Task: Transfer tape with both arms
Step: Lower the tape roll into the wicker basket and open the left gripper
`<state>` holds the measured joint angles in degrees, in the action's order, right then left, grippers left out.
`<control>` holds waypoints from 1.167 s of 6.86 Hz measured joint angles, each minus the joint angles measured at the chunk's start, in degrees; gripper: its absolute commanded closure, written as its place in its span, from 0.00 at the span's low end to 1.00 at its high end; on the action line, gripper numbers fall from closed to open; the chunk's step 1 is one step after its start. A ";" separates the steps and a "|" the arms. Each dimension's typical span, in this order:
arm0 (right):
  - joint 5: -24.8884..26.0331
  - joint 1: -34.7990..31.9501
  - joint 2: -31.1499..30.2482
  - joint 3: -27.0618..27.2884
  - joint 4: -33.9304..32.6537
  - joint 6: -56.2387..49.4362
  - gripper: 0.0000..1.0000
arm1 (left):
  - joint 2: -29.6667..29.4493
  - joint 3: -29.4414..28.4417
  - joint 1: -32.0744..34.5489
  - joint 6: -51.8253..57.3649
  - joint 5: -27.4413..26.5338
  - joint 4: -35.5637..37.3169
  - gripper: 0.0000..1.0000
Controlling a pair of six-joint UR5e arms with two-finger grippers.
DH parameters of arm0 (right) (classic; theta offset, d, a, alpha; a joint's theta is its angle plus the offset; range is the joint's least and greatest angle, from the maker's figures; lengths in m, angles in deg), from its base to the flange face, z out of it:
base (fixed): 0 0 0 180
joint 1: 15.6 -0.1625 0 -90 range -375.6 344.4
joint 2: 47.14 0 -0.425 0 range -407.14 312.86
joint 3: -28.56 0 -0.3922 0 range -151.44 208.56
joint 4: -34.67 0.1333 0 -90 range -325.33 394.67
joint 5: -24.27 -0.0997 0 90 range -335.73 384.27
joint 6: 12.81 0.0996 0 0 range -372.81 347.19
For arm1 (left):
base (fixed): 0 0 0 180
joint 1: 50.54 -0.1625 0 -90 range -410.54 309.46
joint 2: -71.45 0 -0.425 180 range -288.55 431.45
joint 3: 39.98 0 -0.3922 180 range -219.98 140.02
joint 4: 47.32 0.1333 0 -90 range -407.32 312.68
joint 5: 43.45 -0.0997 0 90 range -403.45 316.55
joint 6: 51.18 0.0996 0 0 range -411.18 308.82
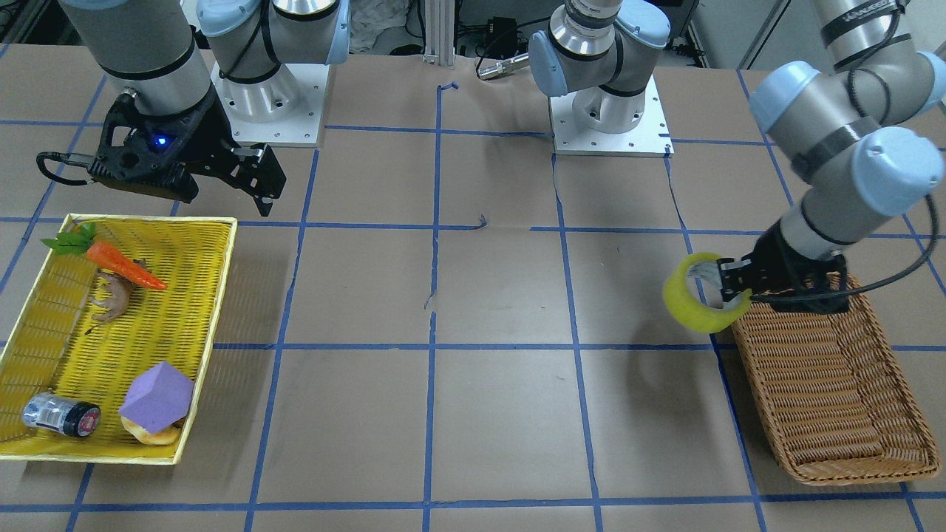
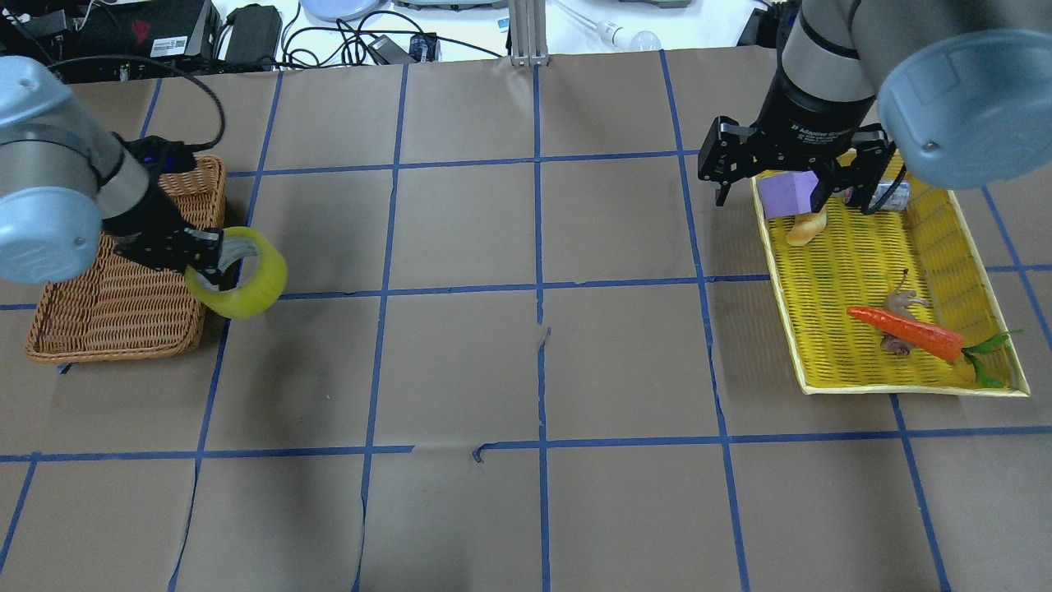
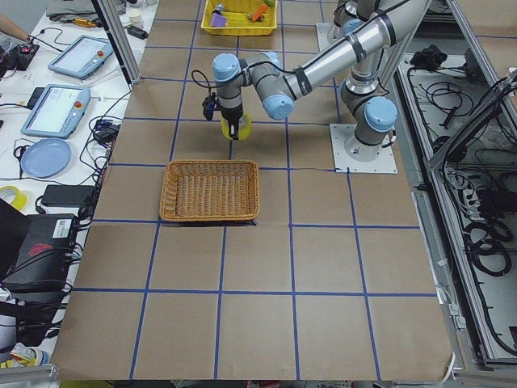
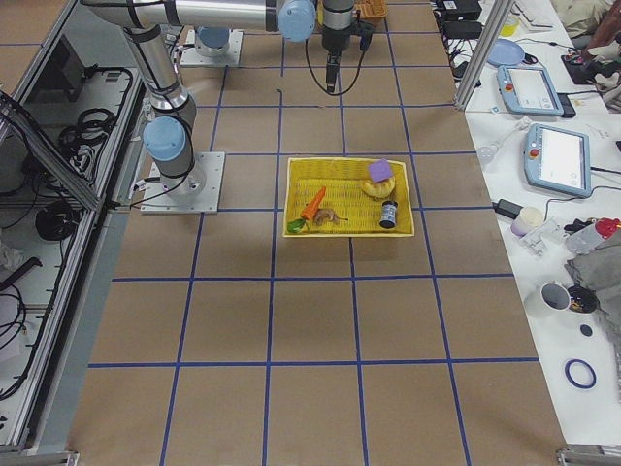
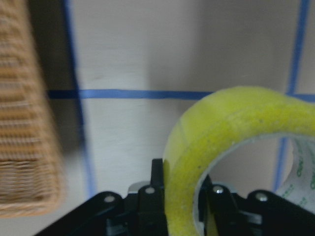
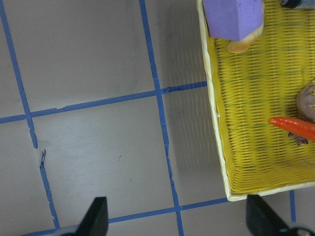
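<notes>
Tape (image 1: 698, 304), a translucent yellow ring with a pale core, is pinched through its wall by the left gripper (image 1: 728, 290) and hangs in the air just beside the brown wicker basket (image 1: 835, 399). Right gripper (image 6: 179, 219) hovers with fingers spread wide at the edge of the yellow woven tray (image 2: 855, 247).
</notes>
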<state>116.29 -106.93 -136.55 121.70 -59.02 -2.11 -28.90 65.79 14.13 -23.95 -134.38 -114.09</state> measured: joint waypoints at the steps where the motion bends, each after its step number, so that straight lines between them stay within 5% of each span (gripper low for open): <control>1: 0.01 -0.01 -0.04 0.04 -0.02 -0.04 0.00 | -0.44 -0.68 -5.78 7.42 -0.55 0.36 1.00; 4: -0.46 -0.07 -0.13 0.16 -0.08 -0.07 0.00 | -4.92 -0.84 -13.26 16.47 -1.44 13.78 1.00; 5: -0.58 -0.07 -0.17 0.18 -0.09 -0.07 0.00 | -7.71 -0.89 -13.55 16.76 -0.93 19.90 0.91; 7: -0.69 -0.02 -0.22 0.18 -0.09 -0.09 0.00 | -12.22 -0.91 -13.58 15.45 3.19 25.56 0.01; 8: -0.68 0.10 -0.23 0.14 -0.13 -0.11 0.00 | -13.25 -0.95 -13.56 12.97 5.57 26.14 0.00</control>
<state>115.61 -106.83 -136.78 121.85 -59.15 -2.22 -42.15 64.84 0.57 -10.98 -128.81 -87.95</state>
